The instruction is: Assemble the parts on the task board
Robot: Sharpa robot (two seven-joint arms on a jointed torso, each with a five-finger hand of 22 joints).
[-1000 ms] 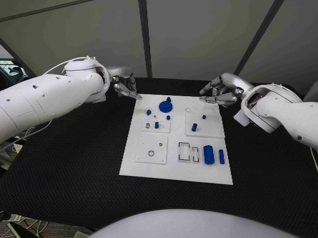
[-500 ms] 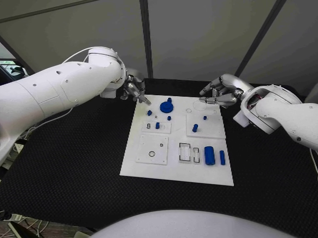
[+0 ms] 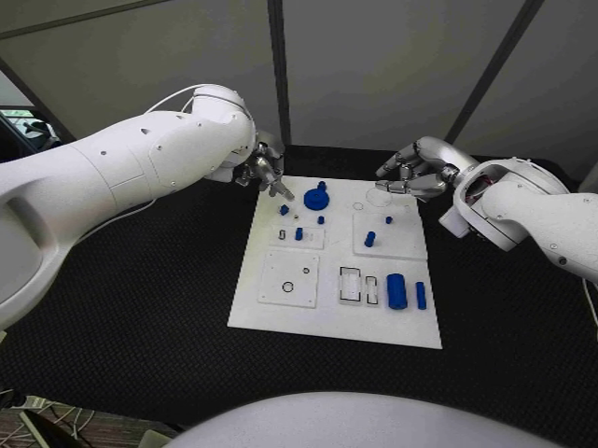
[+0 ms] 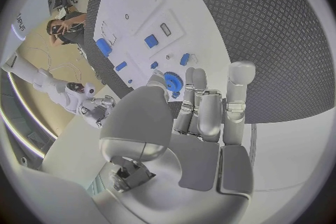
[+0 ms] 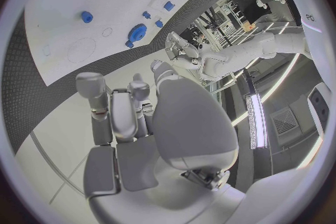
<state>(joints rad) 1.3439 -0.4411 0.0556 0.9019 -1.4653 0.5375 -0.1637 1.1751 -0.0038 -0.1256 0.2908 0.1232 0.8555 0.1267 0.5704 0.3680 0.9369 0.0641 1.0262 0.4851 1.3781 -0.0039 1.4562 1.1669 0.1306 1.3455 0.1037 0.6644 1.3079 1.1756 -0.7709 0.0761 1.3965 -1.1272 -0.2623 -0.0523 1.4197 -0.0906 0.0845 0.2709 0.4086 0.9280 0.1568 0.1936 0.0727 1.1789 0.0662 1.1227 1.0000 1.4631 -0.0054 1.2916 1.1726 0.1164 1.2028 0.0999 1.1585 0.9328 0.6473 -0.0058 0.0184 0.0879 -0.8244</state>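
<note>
The white task board (image 3: pixel 279 313) lies in the middle of the black table. On it are a round blue part (image 3: pixel 315 198) near the far edge, several small blue pegs such as one (image 3: pixel 368 239) in the middle, and a blue cylinder (image 3: pixel 396 290) beside a thin blue bar (image 3: pixel 420 295) near the front right. My left hand (image 3: pixel 265 173) hovers over the board's far left corner, fingers bent and holding nothing; the left wrist view shows the fingers (image 4: pixel 203 112) beside the round part (image 4: pixel 173 83). My right hand (image 3: pixel 413 173) hangs at the far right corner, holding nothing.
Three raised white plates (image 3: pixel 288 280) (image 3: pixel 386 245) with slots and holes sit on the board. Black table surface (image 3: pixel 124 299) lies on both sides and in front of the board. Grey wall panels stand behind the table.
My left arm has swung right, bringing the hand from beside the board's far left corner to over it. The right hand has stayed still.
</note>
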